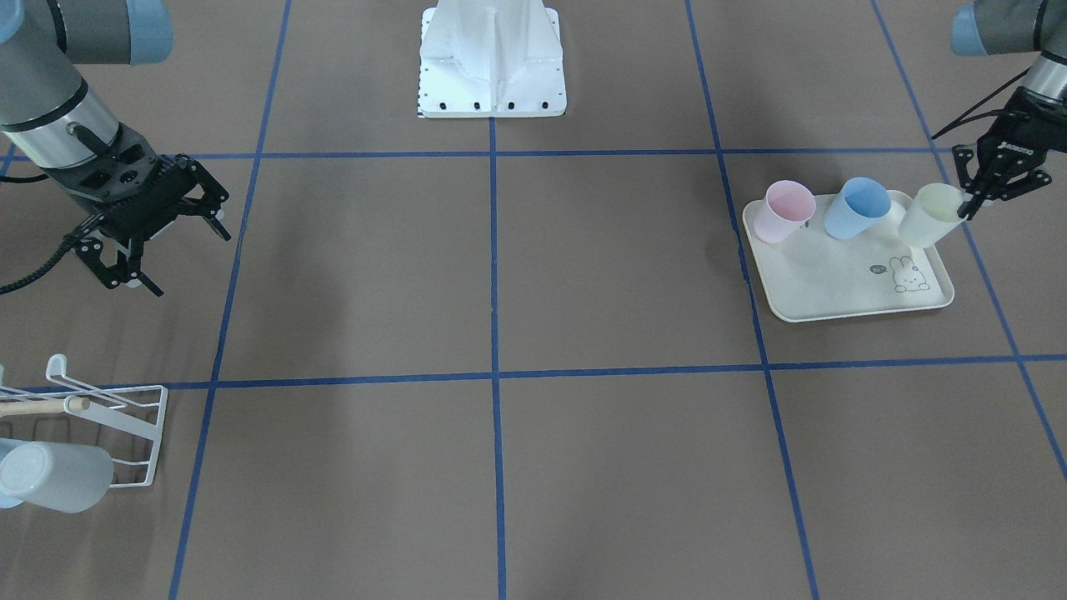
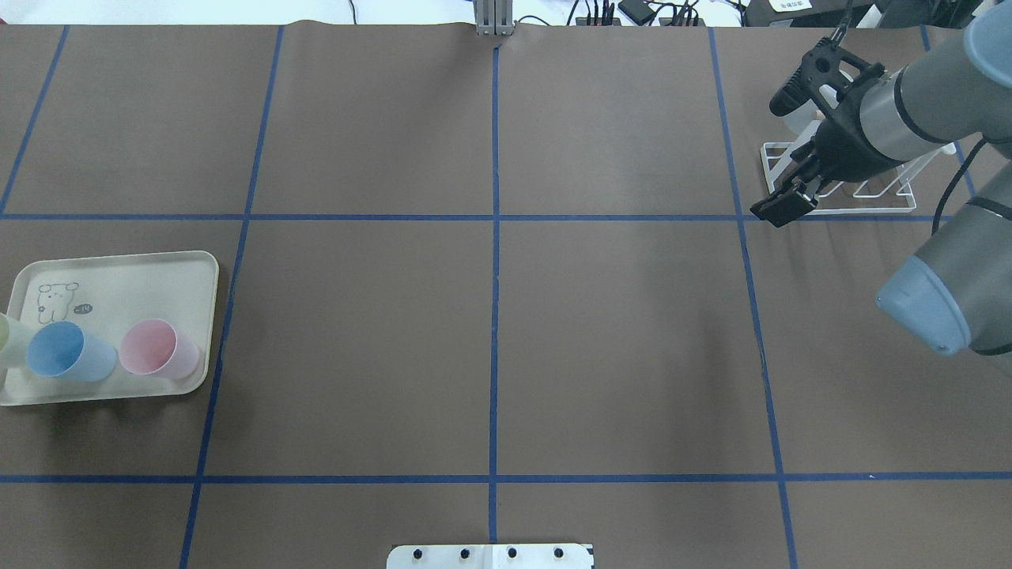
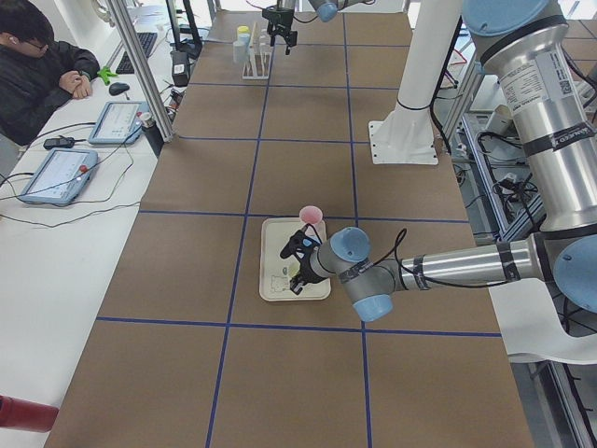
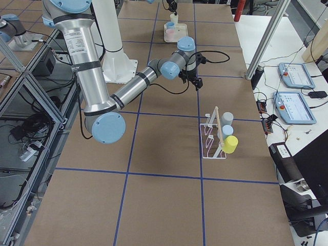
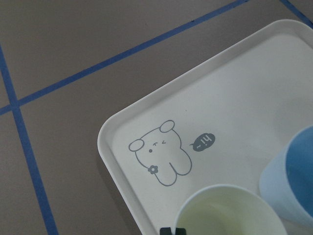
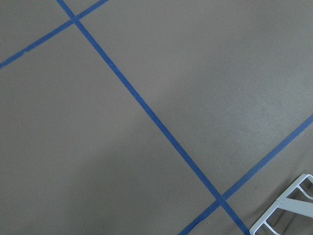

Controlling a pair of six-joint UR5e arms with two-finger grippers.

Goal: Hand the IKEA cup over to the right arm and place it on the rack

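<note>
Where the pale cup [image 1: 927,218] stands, a blue cup [image 1: 857,208] sits beside.

You had the left arm [image 1: 1046,79] reaching down, wrist tilted, left jaws pinched close across the pale cup [image 1: 929,218] rim. Right arm [image 1: 50,92] hung angled downward, right jaws spread wide apart, gripping nothing.

Cream rabbit-print tray [image 1: 842,292], pale-yellow cup [image 1: 927,218]
</note>
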